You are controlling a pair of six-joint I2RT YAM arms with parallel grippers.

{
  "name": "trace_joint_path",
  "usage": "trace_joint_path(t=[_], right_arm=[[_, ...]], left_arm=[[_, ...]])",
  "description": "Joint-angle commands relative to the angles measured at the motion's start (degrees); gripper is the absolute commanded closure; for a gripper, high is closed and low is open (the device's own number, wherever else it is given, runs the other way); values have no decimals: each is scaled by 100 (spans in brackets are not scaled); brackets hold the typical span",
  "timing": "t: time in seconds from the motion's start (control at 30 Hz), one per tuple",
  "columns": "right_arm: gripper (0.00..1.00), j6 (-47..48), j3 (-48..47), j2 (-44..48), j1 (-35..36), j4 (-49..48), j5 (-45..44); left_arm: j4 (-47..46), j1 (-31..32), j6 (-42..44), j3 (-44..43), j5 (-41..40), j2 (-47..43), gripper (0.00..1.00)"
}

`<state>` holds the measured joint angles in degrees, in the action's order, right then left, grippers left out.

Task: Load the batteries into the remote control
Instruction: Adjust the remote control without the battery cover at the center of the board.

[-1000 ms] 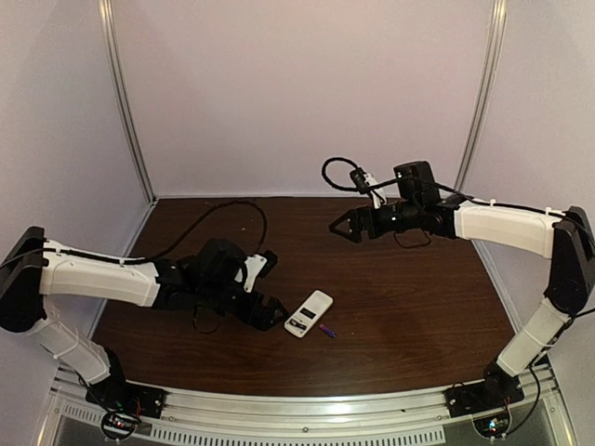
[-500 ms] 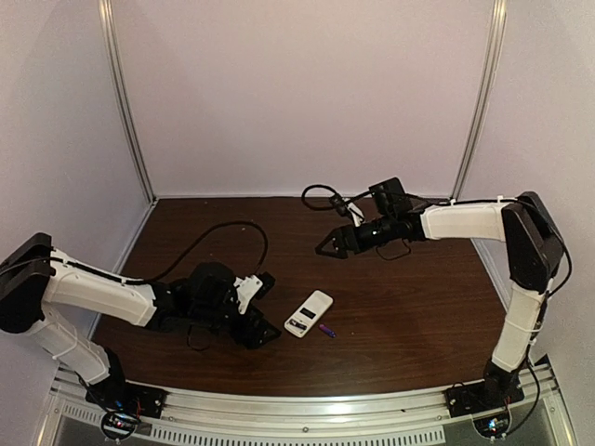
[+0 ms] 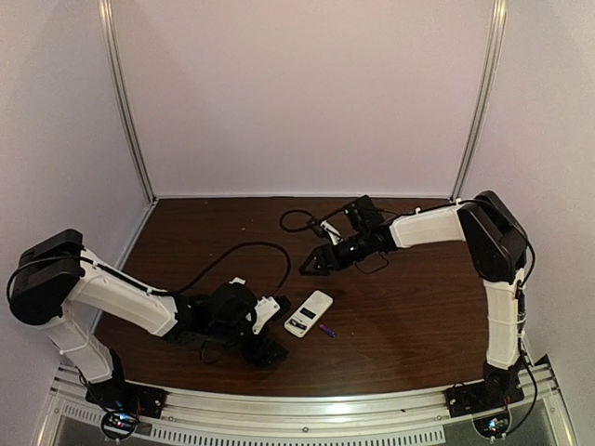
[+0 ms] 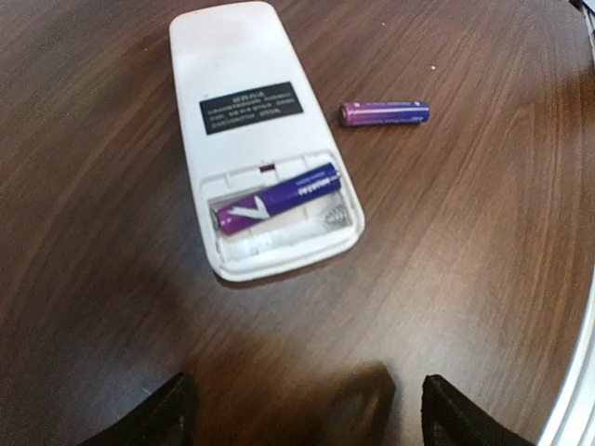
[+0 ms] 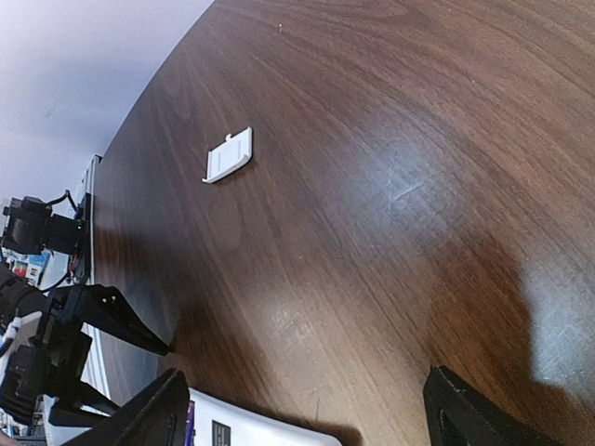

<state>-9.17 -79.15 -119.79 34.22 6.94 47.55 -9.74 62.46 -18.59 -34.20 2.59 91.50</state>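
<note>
The left tool (image 4: 302, 404) gaped wide and empty. Just ahead of it the remote control (image 4: 244, 111) lay back-up on the bench (image 4: 483, 279), first battery (image 4: 279, 195) seated in its recess, second battery (image 4: 385, 112) loose beside it. The right tool (image 5: 307, 418) spread wide, holding nothing, with a white cover (image 5: 229, 155) well ahead.

Dark wood table (image 3: 418, 316), pale walls (image 3: 297, 93)

Remote control (image 4: 232, 56) lay on bench (image 4: 465, 279), one battery (image 4: 279, 197) sat in its recess, other battery (image 4: 385, 112) lay on bench just right of it.
</note>
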Motion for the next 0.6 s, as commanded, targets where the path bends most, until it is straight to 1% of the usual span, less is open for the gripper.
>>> trace_joint_path(t=[0.0, 0.07, 0.23, 0.33, 0.57], right_arm=[[14, 117, -185, -150, 41, 12, 104], [20, 115, -182, -217, 52, -7, 137], [27, 152, -98, -280, 75, -11, 154], [30, 199, 36, -250, 101, -4, 141], [35, 279, 430, -139, 112, -33, 51]], left_arm=[[-251, 70, 145, -293, -575, 373, 12], [-328, 83, 158, -360, -644, 501, 12], [-363, 186, 364, -593, -823, 806, 13], [-340, 289, 474, -718, -1022, 982, 14], [-158, 302, 440, -951, -1529, 1264, 16]])
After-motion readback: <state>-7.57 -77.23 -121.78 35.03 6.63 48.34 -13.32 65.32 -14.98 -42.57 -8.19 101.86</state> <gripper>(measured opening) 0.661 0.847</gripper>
